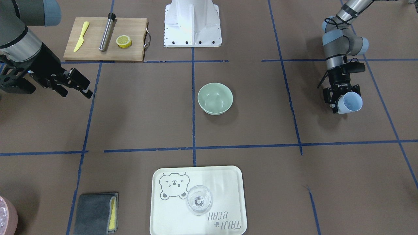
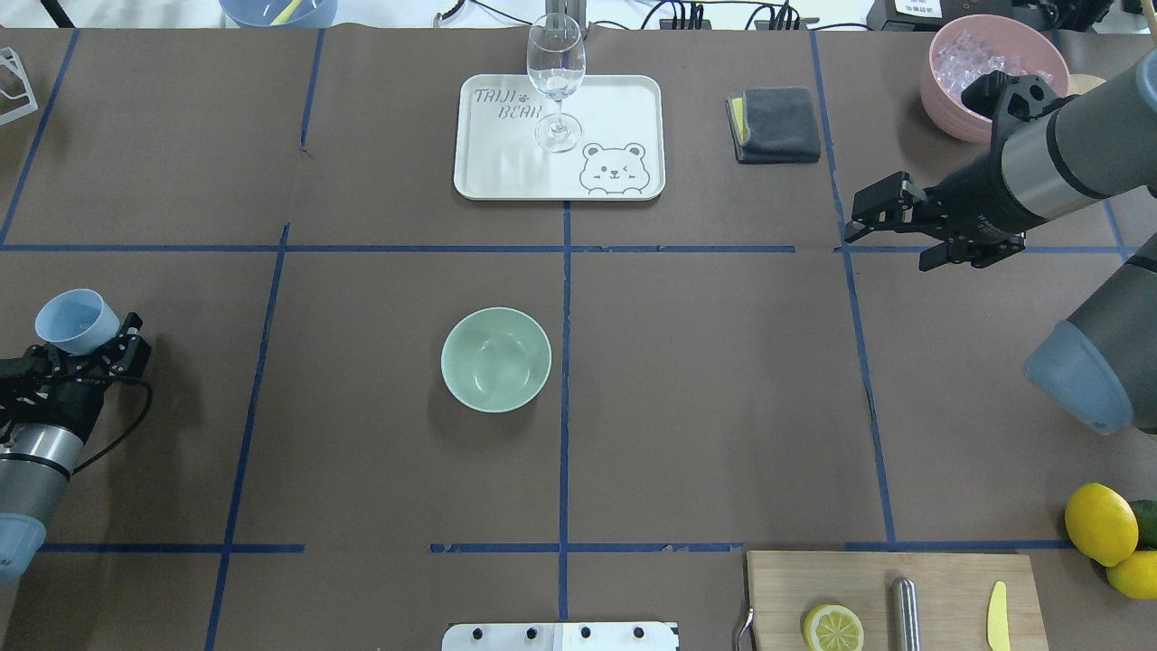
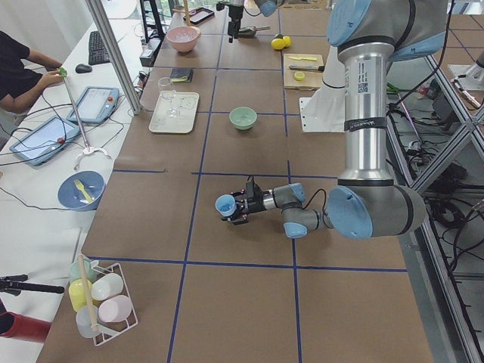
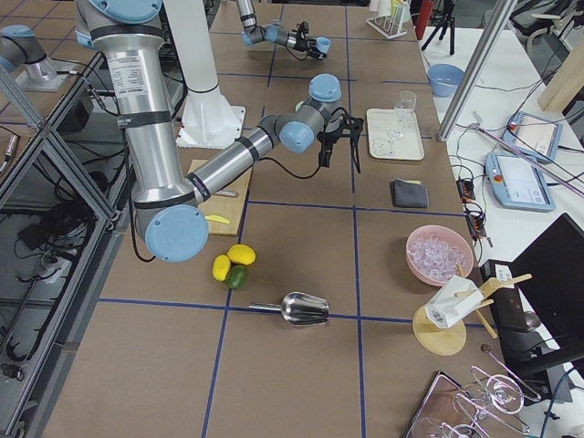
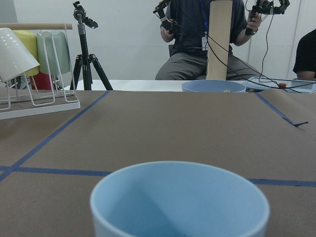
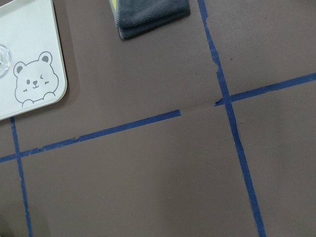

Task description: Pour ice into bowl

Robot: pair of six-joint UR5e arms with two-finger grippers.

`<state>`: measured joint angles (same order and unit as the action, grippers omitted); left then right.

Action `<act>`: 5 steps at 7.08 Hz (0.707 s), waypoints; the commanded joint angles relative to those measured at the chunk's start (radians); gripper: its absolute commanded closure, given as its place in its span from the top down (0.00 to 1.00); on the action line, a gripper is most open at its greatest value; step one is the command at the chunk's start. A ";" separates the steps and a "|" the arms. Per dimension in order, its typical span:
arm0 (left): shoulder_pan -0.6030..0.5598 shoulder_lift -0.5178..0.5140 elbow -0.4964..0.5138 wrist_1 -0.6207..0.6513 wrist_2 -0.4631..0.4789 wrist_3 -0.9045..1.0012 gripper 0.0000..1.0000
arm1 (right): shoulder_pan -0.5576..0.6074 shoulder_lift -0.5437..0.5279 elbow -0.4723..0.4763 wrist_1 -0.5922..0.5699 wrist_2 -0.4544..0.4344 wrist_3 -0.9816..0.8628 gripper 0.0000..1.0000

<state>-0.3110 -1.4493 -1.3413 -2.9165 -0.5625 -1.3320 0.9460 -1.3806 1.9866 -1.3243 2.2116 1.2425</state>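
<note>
The bowl (image 2: 495,359) stands upright mid-bench, well apart from everything else, with bare bench (image 2: 362,434) around its rim. Near the left edge the left tool (image 2: 108,338) is closing on a blue cup (image 2: 77,321); I cannot tell whether the cup holds ice. At far right the right tool (image 2: 890,215) hangs open, holding nothing, near a pink tub (image 2: 940,95) heaped with ice (image 2: 981,59).

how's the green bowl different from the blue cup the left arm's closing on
Colour: the bowl is pale sage green, the cup light blue. Shape: the bowl is wider and shallower, the cup narrower. State: the bowl stands free with nothing touching it, while the cup is between the left claw's closing fingers. Both are round, plain and open-mouthed.
</note>
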 commanded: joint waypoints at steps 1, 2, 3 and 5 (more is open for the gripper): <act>-0.020 0.001 -0.001 -0.126 -0.010 0.153 0.00 | -0.001 0.002 0.000 0.001 0.000 0.000 1.00; -0.039 -0.003 -0.007 -0.261 -0.043 0.288 0.00 | -0.001 0.002 0.001 0.001 0.000 0.000 1.00; -0.040 -0.019 -0.010 -0.353 -0.043 0.421 0.00 | -0.001 0.002 0.000 0.001 -0.001 0.000 1.00; -0.040 -0.091 -0.062 -0.357 -0.086 0.621 0.00 | -0.001 0.002 0.000 0.001 -0.006 0.000 1.00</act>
<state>-0.3508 -1.5046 -1.3658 -3.2583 -0.6181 -0.8472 0.9449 -1.3791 1.9874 -1.3238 2.2095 1.2425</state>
